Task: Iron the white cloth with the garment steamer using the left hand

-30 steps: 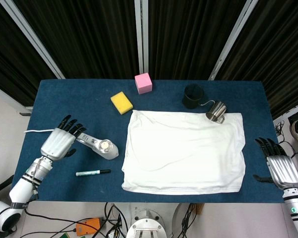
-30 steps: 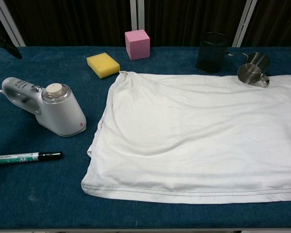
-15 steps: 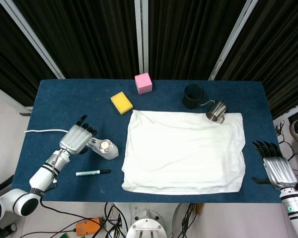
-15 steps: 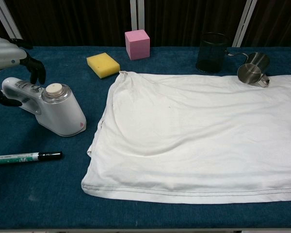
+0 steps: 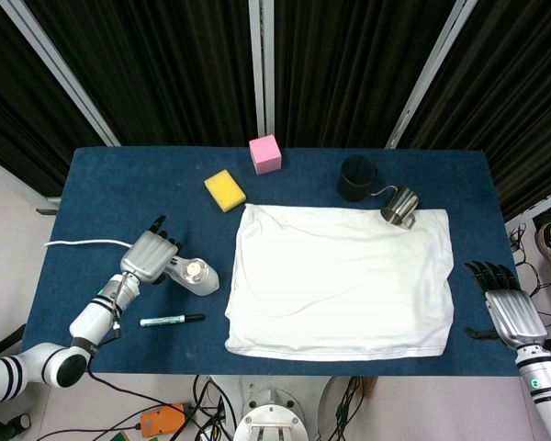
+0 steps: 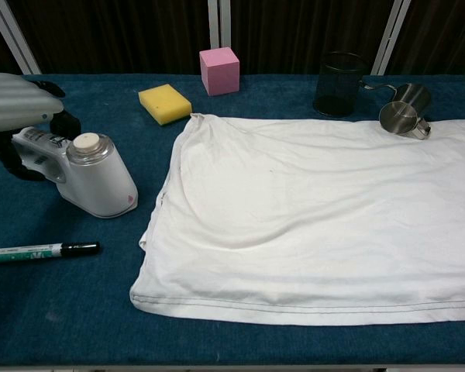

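Note:
The white cloth (image 5: 340, 280) (image 6: 318, 217) lies flat on the blue table, filling its middle and right. To its left the white garment steamer (image 5: 195, 274) (image 6: 97, 182) lies on the table, its handle pointing left. My left hand (image 5: 147, 255) (image 6: 15, 93) is over that handle, with fingers curved down on both sides of it and still apart. The steamer has not left the table. My right hand (image 5: 510, 308) hangs open past the table's right front corner, holding nothing; the chest view does not show it.
A marker (image 5: 172, 320) (image 6: 39, 250) lies in front of the steamer. A yellow sponge (image 5: 225, 189) (image 6: 164, 103) and a pink cube (image 5: 265, 153) (image 6: 219, 70) are at the back. A black mesh cup (image 5: 356, 178) and a metal cup (image 5: 401, 208) stand by the cloth's far right corner. The steamer's white cord (image 5: 83, 243) trails left.
My left hand has moved right from beside the steamer's handle to over it, with fingers coming down around it. The right hand has sunk slightly. The steamer has not moved.

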You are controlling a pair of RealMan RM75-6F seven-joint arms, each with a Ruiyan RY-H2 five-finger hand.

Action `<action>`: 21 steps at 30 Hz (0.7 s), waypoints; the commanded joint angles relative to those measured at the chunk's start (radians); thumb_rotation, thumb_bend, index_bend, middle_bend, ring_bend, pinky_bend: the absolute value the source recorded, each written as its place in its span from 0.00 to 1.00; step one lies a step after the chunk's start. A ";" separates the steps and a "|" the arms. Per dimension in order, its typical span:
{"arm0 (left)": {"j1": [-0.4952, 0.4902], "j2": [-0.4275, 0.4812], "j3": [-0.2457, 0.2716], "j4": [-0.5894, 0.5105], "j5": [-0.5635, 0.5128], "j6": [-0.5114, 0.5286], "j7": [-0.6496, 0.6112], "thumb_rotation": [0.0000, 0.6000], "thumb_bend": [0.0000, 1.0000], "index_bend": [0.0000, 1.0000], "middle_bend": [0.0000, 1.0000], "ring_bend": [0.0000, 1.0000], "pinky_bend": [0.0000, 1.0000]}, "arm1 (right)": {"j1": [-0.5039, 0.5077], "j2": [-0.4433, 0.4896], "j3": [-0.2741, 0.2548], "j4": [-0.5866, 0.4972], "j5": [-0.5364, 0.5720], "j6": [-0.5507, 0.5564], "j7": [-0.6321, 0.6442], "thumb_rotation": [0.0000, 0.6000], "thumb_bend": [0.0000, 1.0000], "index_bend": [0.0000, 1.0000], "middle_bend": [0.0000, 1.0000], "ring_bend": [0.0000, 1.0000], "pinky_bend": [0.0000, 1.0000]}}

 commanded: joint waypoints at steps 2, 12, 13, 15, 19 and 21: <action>-0.017 -0.006 0.014 -0.004 -0.027 0.003 0.017 1.00 0.14 0.44 0.48 0.36 0.00 | 0.001 -0.005 -0.001 0.008 0.001 -0.003 0.005 1.00 0.17 0.08 0.11 0.00 0.01; -0.053 -0.010 0.043 -0.006 -0.091 0.004 0.038 1.00 0.14 0.51 0.55 0.41 0.00 | 0.001 -0.017 -0.004 0.030 0.003 -0.006 0.026 1.00 0.17 0.08 0.11 0.00 0.00; -0.056 -0.011 0.046 -0.006 -0.096 0.003 0.037 1.00 0.14 0.52 0.55 0.41 0.00 | 0.001 -0.017 -0.004 0.031 0.004 -0.007 0.028 1.00 0.17 0.08 0.11 0.00 0.00; -0.062 -0.011 0.052 -0.006 -0.108 -0.001 0.034 1.00 0.14 0.53 0.56 0.42 0.00 | 0.002 -0.019 -0.005 0.034 0.004 -0.008 0.030 1.00 0.17 0.08 0.11 0.00 0.00; -0.075 -0.013 0.060 -0.007 -0.128 -0.014 0.019 1.00 0.14 0.54 0.58 0.44 0.00 | 0.003 -0.021 -0.005 0.038 0.006 -0.010 0.034 1.00 0.17 0.09 0.11 0.00 0.00; -0.081 -0.012 0.062 -0.007 -0.139 -0.022 0.006 1.00 0.14 0.56 0.58 0.44 0.00 | 0.003 -0.023 -0.004 0.040 0.007 -0.010 0.037 1.00 0.17 0.09 0.11 0.00 0.00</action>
